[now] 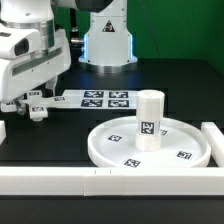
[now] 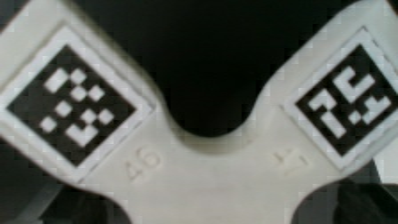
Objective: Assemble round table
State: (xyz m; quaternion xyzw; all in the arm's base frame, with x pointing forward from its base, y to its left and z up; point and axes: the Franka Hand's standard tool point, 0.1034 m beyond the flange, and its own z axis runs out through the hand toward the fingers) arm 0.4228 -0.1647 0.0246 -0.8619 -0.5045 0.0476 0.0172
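Observation:
The large rimmed disc (image 1: 150, 146) lies flat on the table at the exterior view's right. The short cylinder leg (image 1: 149, 120) stands upright on its central hub. My gripper (image 1: 27, 107) is low over the table at the exterior view's left, open over the small flat foot piece (image 1: 37, 110). In the wrist view the foot piece (image 2: 210, 165) fills the picture, white and forked, with a square tag on each of two arms. My fingertips show in the bottom corners there.
The marker board (image 1: 105, 98) lies at the back middle, just to the right of my gripper in the exterior view. A long white border bar (image 1: 100, 181) runs along the front, and another (image 1: 214, 140) stands at the right, beside the disc.

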